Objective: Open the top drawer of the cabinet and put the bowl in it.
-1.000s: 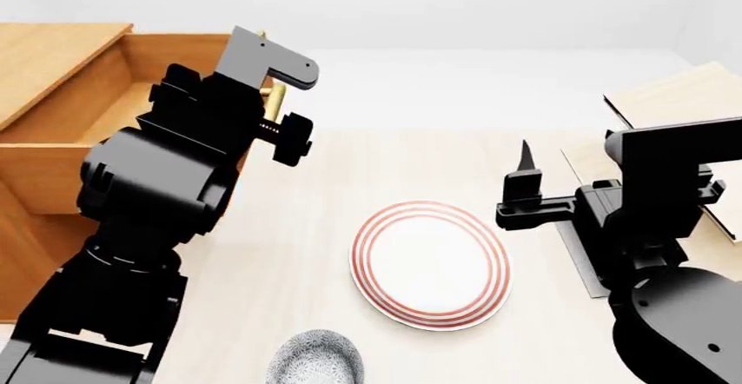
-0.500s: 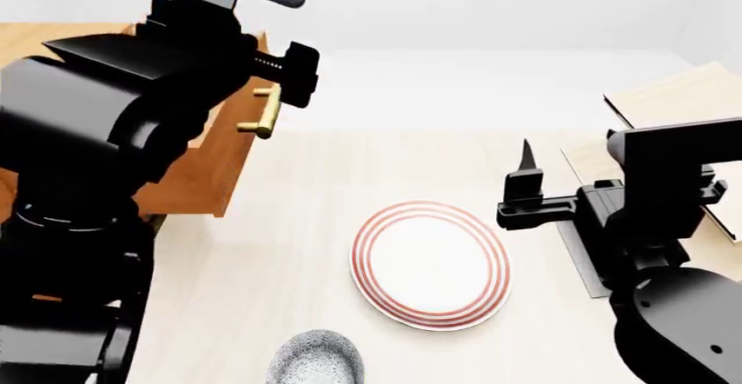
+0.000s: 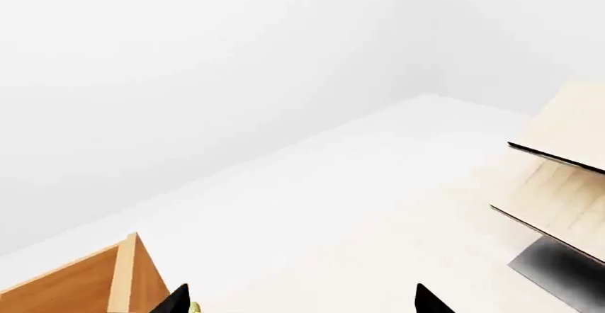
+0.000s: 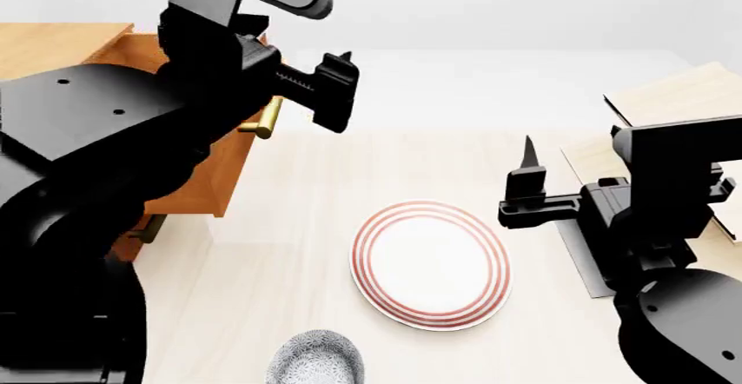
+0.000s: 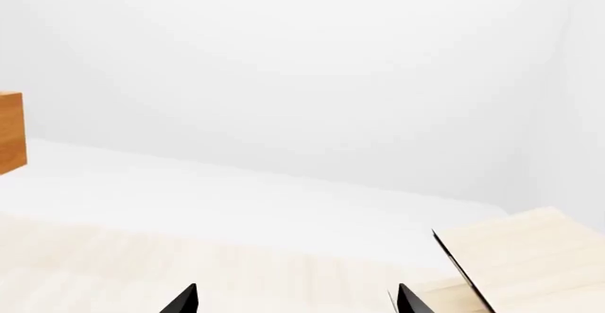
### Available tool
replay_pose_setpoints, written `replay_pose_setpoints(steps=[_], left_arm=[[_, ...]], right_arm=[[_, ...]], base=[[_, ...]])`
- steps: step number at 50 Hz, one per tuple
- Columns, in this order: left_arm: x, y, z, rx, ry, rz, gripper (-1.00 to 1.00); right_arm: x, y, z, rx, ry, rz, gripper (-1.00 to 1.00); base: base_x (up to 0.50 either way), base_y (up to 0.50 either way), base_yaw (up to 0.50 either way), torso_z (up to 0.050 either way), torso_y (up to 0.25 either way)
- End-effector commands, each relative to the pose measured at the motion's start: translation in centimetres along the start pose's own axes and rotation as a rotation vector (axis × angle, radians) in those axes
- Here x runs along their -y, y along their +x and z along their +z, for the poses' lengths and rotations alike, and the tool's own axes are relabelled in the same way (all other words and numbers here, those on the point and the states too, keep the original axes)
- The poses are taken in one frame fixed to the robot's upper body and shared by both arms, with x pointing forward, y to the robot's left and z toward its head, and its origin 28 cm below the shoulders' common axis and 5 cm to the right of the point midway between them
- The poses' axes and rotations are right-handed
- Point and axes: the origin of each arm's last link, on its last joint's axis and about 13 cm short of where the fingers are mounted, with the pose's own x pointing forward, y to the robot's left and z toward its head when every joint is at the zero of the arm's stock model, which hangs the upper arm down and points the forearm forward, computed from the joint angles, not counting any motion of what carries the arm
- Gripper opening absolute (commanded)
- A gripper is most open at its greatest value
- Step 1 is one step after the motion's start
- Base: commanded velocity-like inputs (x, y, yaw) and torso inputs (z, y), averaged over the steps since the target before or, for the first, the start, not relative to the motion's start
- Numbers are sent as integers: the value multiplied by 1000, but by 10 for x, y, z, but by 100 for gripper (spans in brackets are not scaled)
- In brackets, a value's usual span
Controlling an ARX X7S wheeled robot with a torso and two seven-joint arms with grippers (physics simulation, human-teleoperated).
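Head view shows the bowl (image 4: pixel 315 358) grey-speckled outside (partly cropped), both claws spread and empty.

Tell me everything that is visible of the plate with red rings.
The plate is flat, round and white, with several thin red rings near its rim; it looks like ceramic. It lies level on the pale wooden table, between the two arms. Nothing rests on it and nothing touches it. The bowl sits apart, nearer the robot.

**Hidden and cut-off parts**

The small grey-blue speckled bowl (image 4: pixel 315 359) is cut by the head view's lower edge. The orange-brown wooden cabinet (image 4: pixel 208 175) is largely covered by the black left arm (image 4: pixel 104 158). In both wrist views only gripper fingertips (image 3: pixel 177 300) are seen.
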Motion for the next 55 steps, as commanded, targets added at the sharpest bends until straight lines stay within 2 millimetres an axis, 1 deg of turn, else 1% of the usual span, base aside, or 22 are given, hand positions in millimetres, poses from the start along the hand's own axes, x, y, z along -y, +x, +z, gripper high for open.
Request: replay_pose_setpoints(steps=[1, 9, 12, 16, 27, 32, 37, 45, 55], left_arm=[[26, -28, -14, 51, -19, -156, 100], [44, -43, -32, 43, -2, -248, 100], [52, -50, -44, 30, 14, -291, 100], [56, -53, -58, 2, 22, -314, 100], [54, -60, -92, -81, 26, -340, 100], [56, -65, -104, -106, 25, -352, 100], [53, -69, -115, -140, 24, -335, 100], [51, -76, -123, -173, 33, -328, 100], [49, -81, -140, -248, 35, -309, 100]], right_arm=[[0, -2, 1, 5, -1, -1, 100], [-1, -2, 0, 5, 1, -1, 100], [-1, -2, -2, 4, 5, 1, 100], [-2, -3, -2, 2, 6, 3, 100], [0, -3, -2, 4, 11, -5, 100], [-3, -2, -3, 5, 16, 2, 100], [-1, -2, -3, 2, 17, -3, 100], [0, -2, -5, 0, 18, -7, 100], [-1, -3, -3, 0, 14, -5, 100]], base=[[0, 0, 0, 0, 0], [0, 0, 0, 0, 0], [0, 0, 0, 0, 0], [0, 0, 0, 0, 0], [0, 0, 0, 0, 0], [0, 0, 0, 0, 0], [0, 0, 0, 0, 0], [0, 0, 0, 0, 0], [0, 0, 0, 0, 0]])
